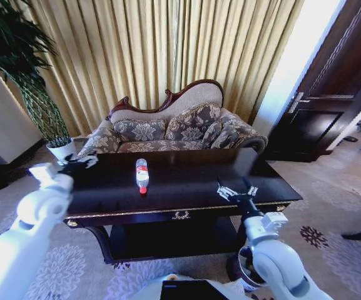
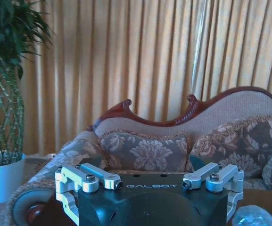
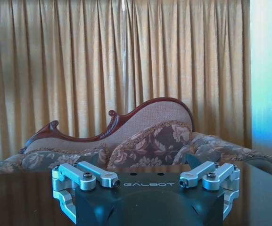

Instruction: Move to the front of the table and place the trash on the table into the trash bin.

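The dark glossy table (image 1: 186, 203) stands right before me, its gold emblem on the front edge. A clear plastic bottle (image 1: 142, 175) with a red cap and red-white label lies on the tabletop, left of middle. My left gripper (image 1: 80, 164) hovers open over the table's left end, well left of the bottle; the left wrist view shows its fingers (image 2: 103, 180) spread, with a pale crumpled bit (image 2: 254, 218) at the frame's corner. Open too, my right gripper (image 1: 236, 190) hangs above the front right of the tabletop. The black trash bin (image 1: 236, 265) sits on the floor by the table's right front leg, mostly behind my right arm.
A patterned sofa (image 1: 174, 128) stands behind the table before gold curtains. A white plant pot (image 1: 62, 149) with a tall plant is at the back left. A dark wooden door (image 1: 330, 106) is at the right. Patterned carpet surrounds the table.
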Tool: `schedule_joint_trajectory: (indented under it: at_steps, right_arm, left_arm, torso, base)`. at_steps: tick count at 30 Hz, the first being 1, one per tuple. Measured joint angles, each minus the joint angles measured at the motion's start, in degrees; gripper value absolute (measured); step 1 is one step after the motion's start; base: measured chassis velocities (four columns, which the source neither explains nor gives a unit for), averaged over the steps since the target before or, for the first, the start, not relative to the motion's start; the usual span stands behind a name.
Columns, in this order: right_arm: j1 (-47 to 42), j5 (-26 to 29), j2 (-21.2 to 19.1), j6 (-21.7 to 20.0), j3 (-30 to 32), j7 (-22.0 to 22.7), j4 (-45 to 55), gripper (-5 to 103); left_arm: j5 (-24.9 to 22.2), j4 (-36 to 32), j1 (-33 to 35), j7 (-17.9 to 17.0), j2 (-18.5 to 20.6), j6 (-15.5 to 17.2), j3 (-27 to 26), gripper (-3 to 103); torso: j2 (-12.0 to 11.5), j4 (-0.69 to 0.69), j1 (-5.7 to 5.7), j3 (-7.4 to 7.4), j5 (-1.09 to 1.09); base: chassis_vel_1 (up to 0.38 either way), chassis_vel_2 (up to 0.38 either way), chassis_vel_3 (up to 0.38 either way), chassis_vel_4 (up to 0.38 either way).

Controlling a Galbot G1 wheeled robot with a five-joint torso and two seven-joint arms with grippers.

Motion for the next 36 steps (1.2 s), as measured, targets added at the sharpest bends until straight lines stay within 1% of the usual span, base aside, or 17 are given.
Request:
schedule_joint_trajectory:
  at_steps: [2, 3, 5, 6, 8, 12, 36]
  right_arm:
    - [0.01, 0.10, -0.01, 0.06, 0.61, 0.00, 0.02, 100]
    - [0.01, 0.11, 0.00, 0.07, 0.69, -0.01, 0.02, 100]
    - [0.00, 0.13, 0.00, 0.07, 0.72, -0.01, 0.02, 100]
    - [-0.01, 0.14, 0.00, 0.08, 0.77, -0.01, 0.02, 100]
    - [-0.01, 0.15, 0.00, 0.09, 0.77, -0.01, 0.02, 100]
    - [-0.01, 0.18, 0.00, 0.09, 0.77, -0.02, 0.02, 100]
    - [0.04, 0.24, 0.00, 0.09, 0.69, -0.06, 0.00, 100]
  left_arm:
    - [-0.09, 1.30, -5.32, -3.17, 0.14, 0.75, 6.55, 100]
    - [-0.21, 1.55, -6.61, -3.96, 0.15, 1.05, 8.16, 100]
    - [-0.28, 1.68, -7.23, -4.33, 0.15, 1.19, 8.94, 100]
    - [-0.35, 1.87, -7.98, -4.87, 0.15, 1.40, 9.89, 100]
    - [-0.37, 1.89, -8.07, -4.96, 0.14, 1.45, 10.01, 100]
    - [-0.37, 1.89, -8.01, -4.96, 0.11, 1.45, 9.92, 100]
    - [-0.36, 1.74, -7.52, -4.56, -0.05, 1.45, 9.17, 100]
  torso:
    - [0.00, -0.01, 0.00, 0.00, 0.00]
    - [0.00, -0.03, 0.00, 0.00, 0.00]
    - [0.00, -0.05, 0.00, 0.00, 0.00]
    - [0.00, -0.02, 0.00, 0.00, 0.00]
    - [0.00, 0.02, 0.00, 0.00, 0.00]
    - [0.00, 0.00, 0.00, -0.01, -0.01]
    - [0.00, 0.00, -0.01, -0.01, -0.01]
  base:
    - [0.000, 0.000, 0.000, 0.000]
    - [0.000, 0.000, 0.000, 0.000]
    - [0.000, 0.000, 0.000, 0.000]
    - [0.000, 0.000, 0.000, 0.000]
    - [0.000, 0.000, 0.000, 0.000]
    - [0.000, 0.000, 0.000, 0.000]
    - [0.000, 0.000, 0.000, 0.000]
